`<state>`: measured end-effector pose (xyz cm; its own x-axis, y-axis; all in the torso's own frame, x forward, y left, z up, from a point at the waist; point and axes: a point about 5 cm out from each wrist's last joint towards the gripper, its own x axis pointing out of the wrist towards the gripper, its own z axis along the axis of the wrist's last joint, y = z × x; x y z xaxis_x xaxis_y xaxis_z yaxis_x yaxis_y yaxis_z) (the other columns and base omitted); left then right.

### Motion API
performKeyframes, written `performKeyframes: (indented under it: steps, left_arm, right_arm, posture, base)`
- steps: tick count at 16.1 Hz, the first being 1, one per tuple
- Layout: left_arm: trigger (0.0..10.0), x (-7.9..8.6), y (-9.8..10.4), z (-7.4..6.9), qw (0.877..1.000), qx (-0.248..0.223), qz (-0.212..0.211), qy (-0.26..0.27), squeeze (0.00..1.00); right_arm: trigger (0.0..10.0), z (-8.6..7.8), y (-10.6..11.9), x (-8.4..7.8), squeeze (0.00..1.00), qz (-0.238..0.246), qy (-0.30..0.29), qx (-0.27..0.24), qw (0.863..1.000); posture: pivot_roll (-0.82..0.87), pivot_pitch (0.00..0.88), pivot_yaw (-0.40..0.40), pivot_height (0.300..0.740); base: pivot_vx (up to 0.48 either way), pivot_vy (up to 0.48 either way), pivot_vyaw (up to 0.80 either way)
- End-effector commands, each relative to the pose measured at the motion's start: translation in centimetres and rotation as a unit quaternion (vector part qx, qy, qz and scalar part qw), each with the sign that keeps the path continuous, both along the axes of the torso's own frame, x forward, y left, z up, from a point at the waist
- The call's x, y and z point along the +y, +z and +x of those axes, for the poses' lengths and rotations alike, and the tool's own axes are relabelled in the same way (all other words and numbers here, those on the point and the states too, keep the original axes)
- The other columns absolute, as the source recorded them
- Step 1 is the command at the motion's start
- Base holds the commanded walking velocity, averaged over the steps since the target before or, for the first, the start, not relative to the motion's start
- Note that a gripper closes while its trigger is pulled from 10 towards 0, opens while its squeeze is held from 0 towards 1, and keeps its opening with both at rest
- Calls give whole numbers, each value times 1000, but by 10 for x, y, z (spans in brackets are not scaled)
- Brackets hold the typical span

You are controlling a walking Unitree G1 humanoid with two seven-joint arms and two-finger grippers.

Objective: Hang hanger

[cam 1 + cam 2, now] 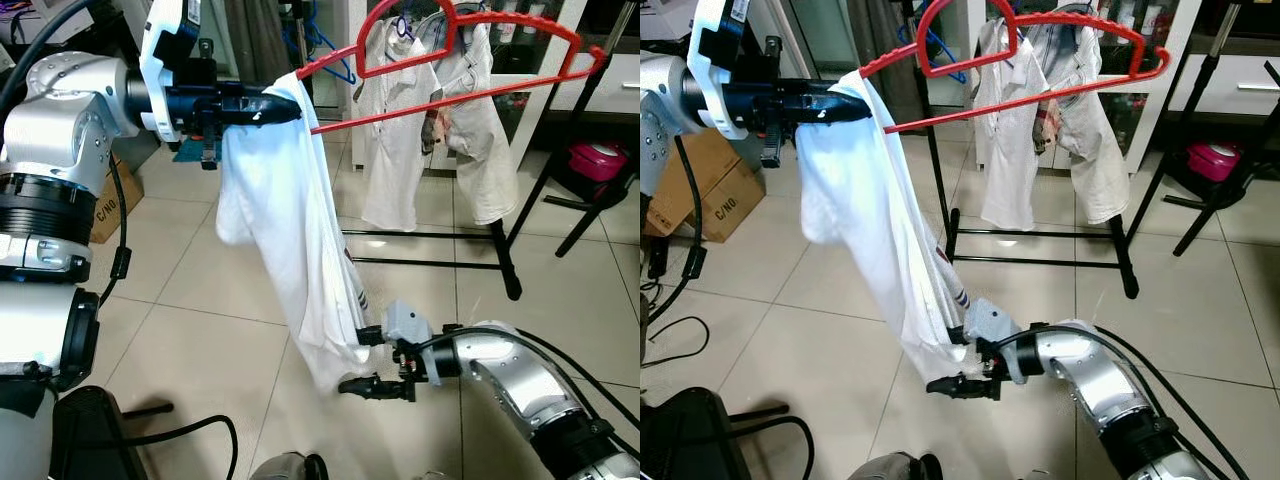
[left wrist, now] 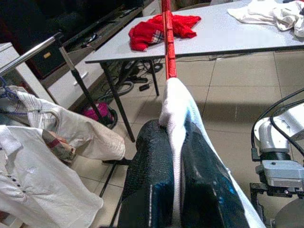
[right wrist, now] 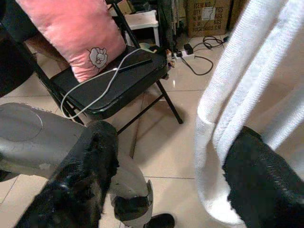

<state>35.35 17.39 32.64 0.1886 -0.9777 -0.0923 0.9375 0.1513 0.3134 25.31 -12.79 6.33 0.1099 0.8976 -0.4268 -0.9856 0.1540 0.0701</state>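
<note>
1. Left claw [image 1: 285,108] is up high on the robot's left, fingers clamped tight on a fold of the white shirt [image 1: 290,240] right where it drapes over the near end of the red hanger [image 1: 470,70]. In the left wrist view the cloth is squeezed between the two black fingers [image 2: 152,190] and the red bar runs straight out ahead of them.
2. The hanger's long axis runs roughly sideways, out from the left claw toward the robot's right and tilted up a bit at the far end. Its hook sticks up near the middle.
3. The shirt hangs down long from that clamped end, mostly vertical, bottom hem trailing toward the floor [image 1: 200,330].
4. Right claw [image 1: 365,360] is low down by the hem with its fingers spread apart. One finger [image 3: 259,190] is touching the white fabric, the other [image 3: 76,185] is well away from it, so it isn't gripping anything.
5. Behind the hanger stands a black clothes rack [image 1: 500,240] with pale garments [image 1: 440,130] hanging on it.
6. The left wrist view also shows a grey tabletop [image 2: 237,33] with a red cloth [image 2: 156,28] lying on it.
</note>
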Motion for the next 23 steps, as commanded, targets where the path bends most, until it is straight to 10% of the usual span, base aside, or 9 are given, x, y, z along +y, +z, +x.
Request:
performKeyframes:
  steps: [1, 8, 23]
  left_arm:
    - [0, 4, 15, -2, 999, -33, -4, 6, 0]
    - [0, 4, 13, -2, 999, -35, -7, 5, 0]
    - [0, 6, 8, -2, 999, -34, -3, 8, 0]
  right_arm:
    - [0, -2, -10, -4, 0, -5, -2, 20, 1000]
    - [0, -9, -16, -35, 0, -17, -23, 28, 999]
    - [0, 4, -9, -49, 0, -34, -89, 13, 995]
  posture:
    - [-80, 42, 186, 740]
    - [-86, 40, 183, 740]
    - [-89, 43, 184, 740]
  base:
    - [0, 0, 0]
    - [0, 0, 0]
    - [0, 0, 0]
